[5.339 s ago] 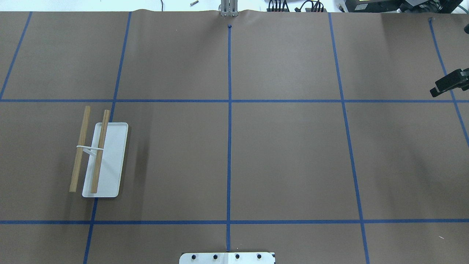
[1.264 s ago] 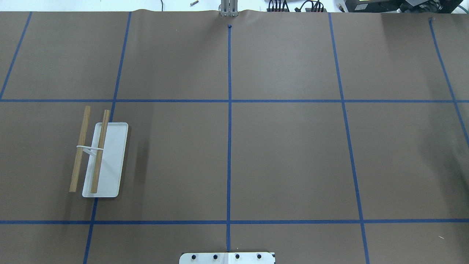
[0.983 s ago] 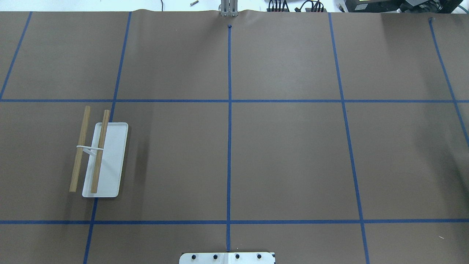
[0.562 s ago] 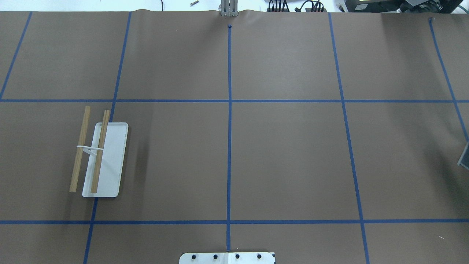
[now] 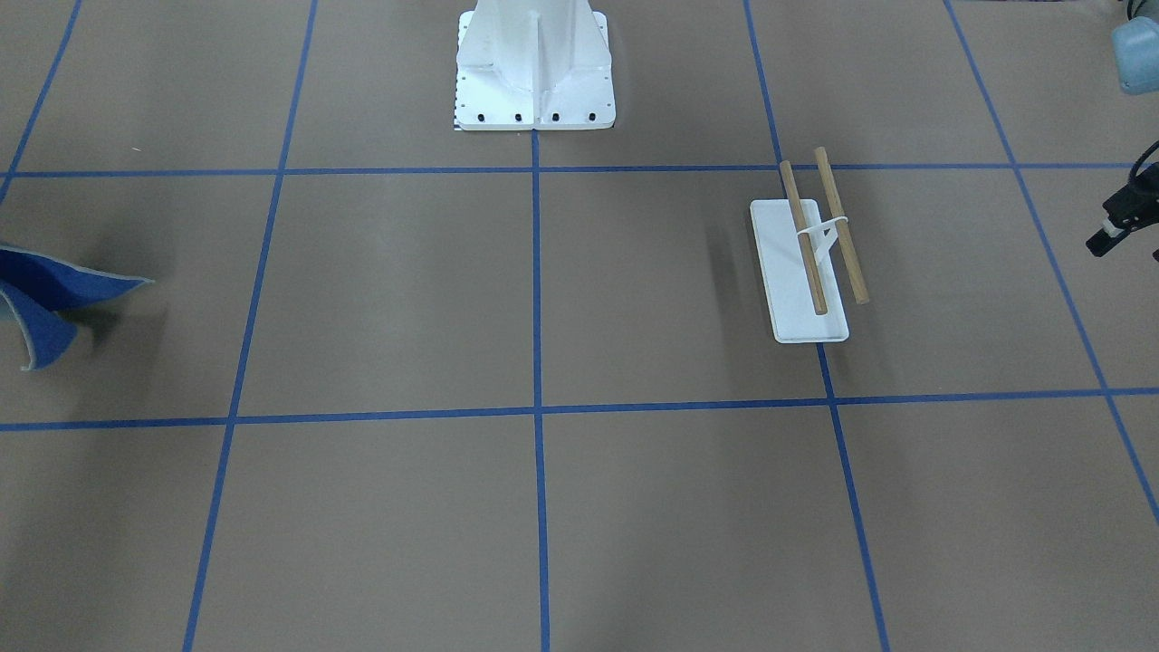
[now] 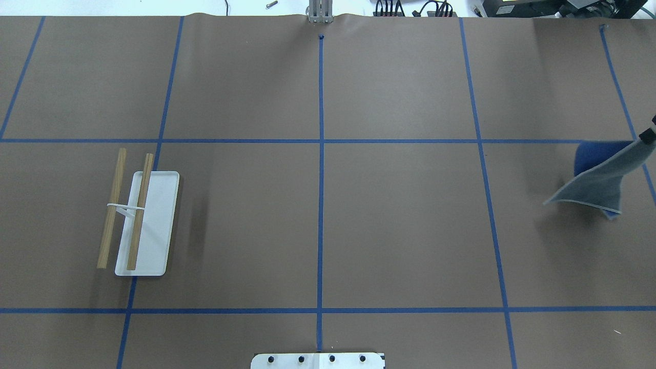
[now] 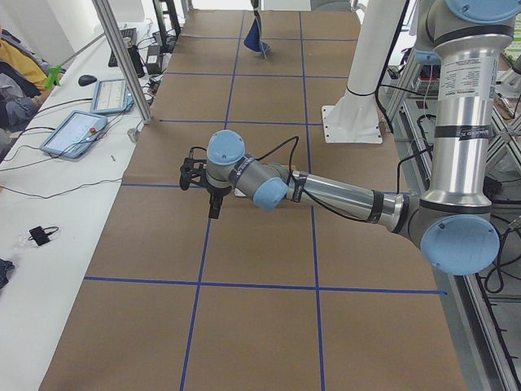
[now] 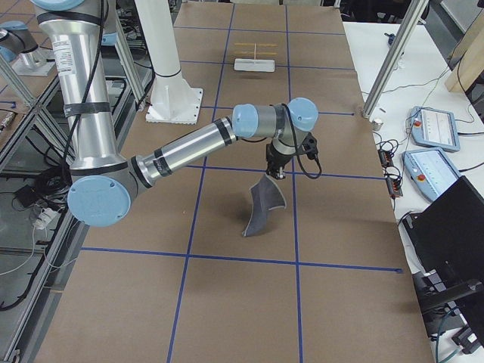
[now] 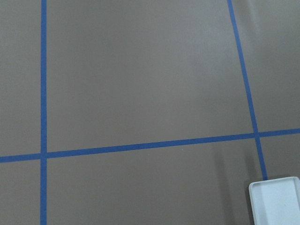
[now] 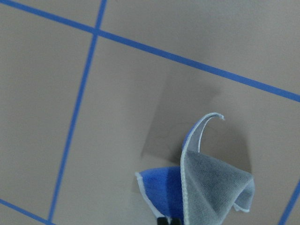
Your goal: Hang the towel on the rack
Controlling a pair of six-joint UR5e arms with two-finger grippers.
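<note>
The towel (image 6: 597, 179), blue on one face and grey on the other, hangs from my right gripper (image 6: 652, 132) at the table's far right. It also shows in the front view (image 5: 45, 299), the right side view (image 8: 265, 204) and the right wrist view (image 10: 206, 183). The right gripper (image 8: 277, 174) is shut on the towel's top corner. The rack (image 6: 138, 215), a white base with two wooden rods, stands at the left, far from the towel. My left gripper (image 5: 1109, 237) hovers beyond the rack's outer side. It is open.
The large white bolted pedestal (image 5: 534, 63) stands at the near middle edge of the table. Blue tape lines cross the brown table cover (image 6: 400, 220). Tablets and cables lie off the table's far edge (image 8: 431, 125). The left wrist view shows a corner of the rack's base (image 9: 276, 199).
The towel, held by my right gripper, has come into the overhead view from the right edge and moved left. The rack has not moved.
</note>
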